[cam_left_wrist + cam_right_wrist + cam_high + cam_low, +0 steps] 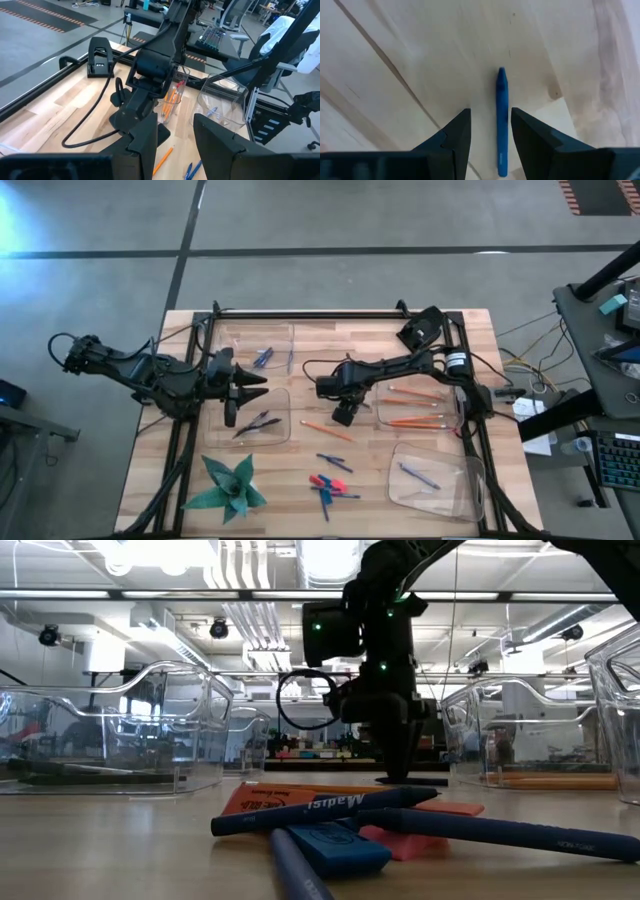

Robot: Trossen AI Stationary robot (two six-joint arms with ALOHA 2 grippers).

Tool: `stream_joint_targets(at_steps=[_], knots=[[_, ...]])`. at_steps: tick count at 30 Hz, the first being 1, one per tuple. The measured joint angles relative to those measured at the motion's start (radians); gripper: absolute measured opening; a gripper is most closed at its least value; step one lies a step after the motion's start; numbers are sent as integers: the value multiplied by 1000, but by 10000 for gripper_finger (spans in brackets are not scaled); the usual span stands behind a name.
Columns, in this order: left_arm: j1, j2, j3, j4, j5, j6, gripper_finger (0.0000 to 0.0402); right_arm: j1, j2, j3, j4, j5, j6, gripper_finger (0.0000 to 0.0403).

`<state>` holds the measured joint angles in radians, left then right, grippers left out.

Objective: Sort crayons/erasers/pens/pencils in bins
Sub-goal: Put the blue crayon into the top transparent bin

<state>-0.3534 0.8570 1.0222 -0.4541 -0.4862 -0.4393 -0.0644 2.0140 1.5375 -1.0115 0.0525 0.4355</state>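
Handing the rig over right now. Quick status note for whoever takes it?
Left gripper: open, empty, above the left-side bins.
Right gripper: open, low over the table, astride a blue stick, apparently not gripped yet.
Done: several pencils in the right bin.
Left: one loose pencil, plus erasers and blue sticks piled near the table's front.

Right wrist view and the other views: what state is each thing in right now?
right hand: open, straddling the blue stick.
blue stick: flat on the table, not gripped.
left hand: open, empty.
pencil bin: holds orange pencils.
loose pencil: on the table, outside every bin.
erasers: unsorted, in a pile on the table.
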Motion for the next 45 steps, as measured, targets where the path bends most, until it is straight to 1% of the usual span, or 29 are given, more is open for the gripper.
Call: stream_joint_targets(at_steps=[5,10,15,19,23,27,34,36,45], knots=[[0,0,0,0,2,0,114,-15,12,-1,10,-14,-60,123],[0,0,-1,-1,7,0,114,-37,45,1,21,-83,-117,92],[-1,0,-1,-1,18,0,114,-39,87,0,24,-86,-151,56],[-1,-1,-1,-3,20,0,114,-38,94,-1,27,-84,-160,36],[-1,-2,-1,-7,20,4,114,-38,91,-2,34,-80,-160,23],[-1,-3,-1,-6,24,4,114,-38,82,-3,37,-80,-160,20],[-1,-1,-1,-6,38,0,114,-22,3,-9,45,-70,-155,18],[-1,0,-1,-8,41,1,114,-17,-27,-10,77,-70,-143,18],[0,20,-18,-4,33,1,114,16,-219,-8,137,-19,-116,17]])
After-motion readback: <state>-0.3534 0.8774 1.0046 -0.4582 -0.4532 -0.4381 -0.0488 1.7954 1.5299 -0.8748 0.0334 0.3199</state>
